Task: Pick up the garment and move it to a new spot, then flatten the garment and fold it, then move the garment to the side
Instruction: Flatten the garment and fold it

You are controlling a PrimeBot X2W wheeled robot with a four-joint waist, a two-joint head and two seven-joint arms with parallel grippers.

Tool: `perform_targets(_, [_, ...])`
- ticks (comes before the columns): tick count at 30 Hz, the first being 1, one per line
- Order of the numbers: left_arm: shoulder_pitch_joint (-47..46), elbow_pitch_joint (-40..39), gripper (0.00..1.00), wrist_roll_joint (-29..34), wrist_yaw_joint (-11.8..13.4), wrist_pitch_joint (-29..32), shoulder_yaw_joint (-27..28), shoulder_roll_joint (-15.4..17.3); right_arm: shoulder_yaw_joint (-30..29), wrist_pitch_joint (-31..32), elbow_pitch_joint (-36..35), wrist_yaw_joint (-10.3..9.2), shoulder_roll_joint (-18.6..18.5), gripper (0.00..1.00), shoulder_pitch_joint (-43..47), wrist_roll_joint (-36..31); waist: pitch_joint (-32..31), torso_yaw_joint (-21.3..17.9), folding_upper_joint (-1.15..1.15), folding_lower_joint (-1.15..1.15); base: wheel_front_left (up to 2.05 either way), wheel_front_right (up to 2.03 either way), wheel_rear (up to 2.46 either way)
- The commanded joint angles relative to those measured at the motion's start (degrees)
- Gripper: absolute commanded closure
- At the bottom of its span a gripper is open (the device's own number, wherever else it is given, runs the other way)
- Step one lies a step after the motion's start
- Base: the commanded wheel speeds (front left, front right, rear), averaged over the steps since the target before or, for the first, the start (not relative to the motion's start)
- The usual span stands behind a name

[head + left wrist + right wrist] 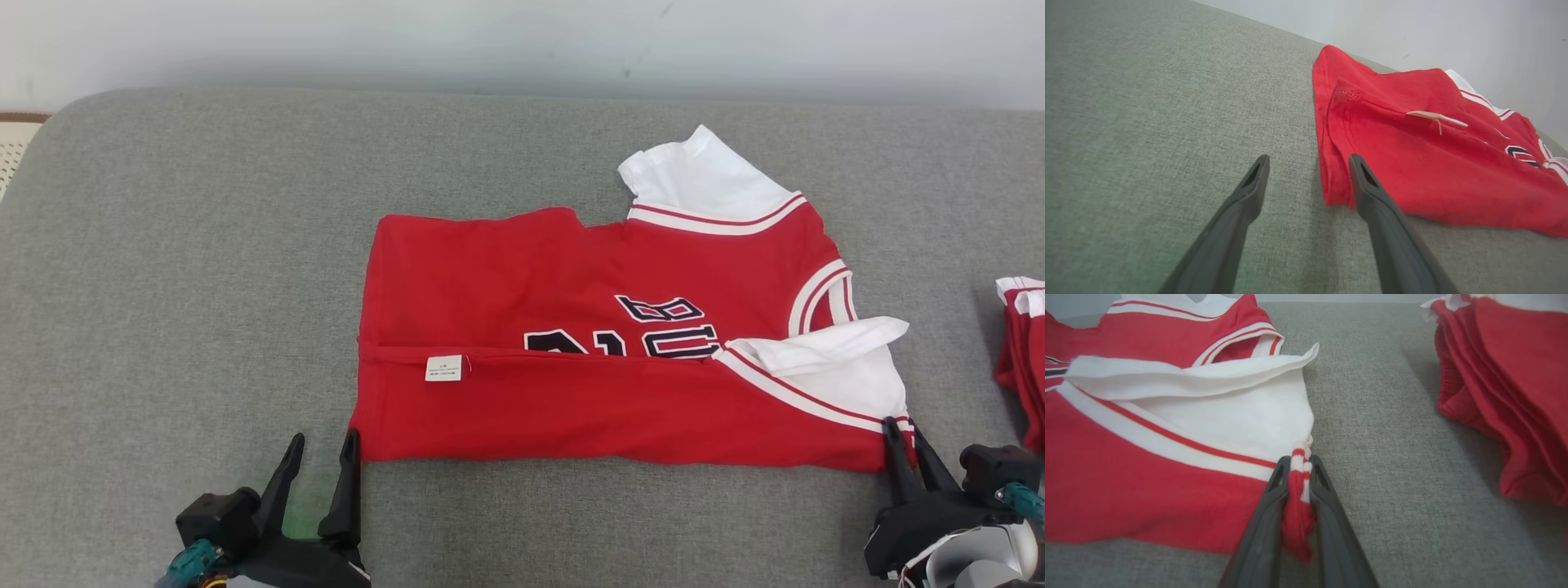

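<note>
Inside right tool [1299, 461], corner of garment [1147, 490].

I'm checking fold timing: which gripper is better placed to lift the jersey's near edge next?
Right. The right gripper is shut on the near right corner of the jersey; the left gripper stands open at the near left corner, gripping nothing.
</note>
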Motion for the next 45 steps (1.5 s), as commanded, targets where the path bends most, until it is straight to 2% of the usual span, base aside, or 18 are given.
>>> perform_targets(1, [-0.65,0.07,0.0,-1.56,-0.73,-0.05,-0.02,0.14,0.46,0.16,0.41,-0.17,-0.11,1.0,0.61,-0.44,0.07,-0.25,0.0,-0.01,0.0,0.0,0.0])
perform_targets(9, [-1.7,2.47,0.0,-3.35,-3.22,-0.05,-1.73,0.11,2.1,0.17,0.38,-0.17,-0.15,1.0,-0.6,0.27,0.85,-1.38,0.0,-0.01,0.0,0.0,0.0])
perform_targets(16, [-3.02,3.69,0.0,-2.98,-3.73,-0.04,-2.59,0.14,2.85,0.18,0.23,-0.17,0.06,1.0,-1.4,0.41,1.61,-2.09,0.0,-0.01,0.0,0.0,0.0])
perform_targets(17, [-3.38,3.86,0.12,-2.94,-3.93,-0.04,-2.81,0.13,2.93,0.18,0.21,-0.17,0.13,1.0,-1.58,0.45,1.71,-2.18,0.0,-0.01,0.0,0.0,0.0])
perform_targets(18, [-3.57,4.01,0.33,-2.5,-4.07,-0.04,-3.21,0.13,3.01,0.18,0.18,-0.17,0.19,1.0,-1.74,0.51,1.79,-2.25,0.0,-0.01,0.0,0.0,0.0])
perform_targets(19, [-3.63,4.29,0.7,-2.09,-4.13,-0.04,-3.57,0.11,3.07,0.18,0.18,-0.17,0.24,1.0,-1.85,0.53,1.84,-2.31,0.0,-0.01,0.0,0.0,0.0])
perform_targets(20, [-3.64,4.73,1.0,-2.27,-4.31,-0.04,-3.86,0.14,3.15,0.18,0.18,-0.17,0.28,1.0,-1.94,0.59,1.85,-2.38,0.0,-0.01,0.0,0.0,0.0])
perform_targets(26, [-1.69,5.51,1.0,-1.59,-4.68,-0.04,-2.75,0.17,3.52,0.13,0.7,-0.16,0.75,1.0,-0.97,0.68,-0.21,-2.57,0.0,-0.01,0.0,0.0,0.0])
perform_targets(32, [2.7,7.08,1.0,-0.55,-4.81,-0.05,-0.35,0.26,3.34,0.11,0.91,-0.17,0.71,1.0,1.76,0.94,-5.09,-2.7,0.0,-0.01,0.0,0.0,0.0])
perform_targets(38, [6.94,8.74,1.0,0.76,-4.83,-0.05,2.12,0.35,5.56,0.1,0.1,-0.17,1.11,1.0,6.02,1.06,-9.97,-2.91,0.0,-0.01,0.0,0.0,0.0])
perform_targets(45, [10.45,10.1,1.0,3.21,-4.89,-0.05,4.23,0.34,7.13,0.1,-2.1,-0.17,1.24,1.0,10.02,1.71,-12.24,-3.45,0.0,-0.01,0.0,0.0,0.0])
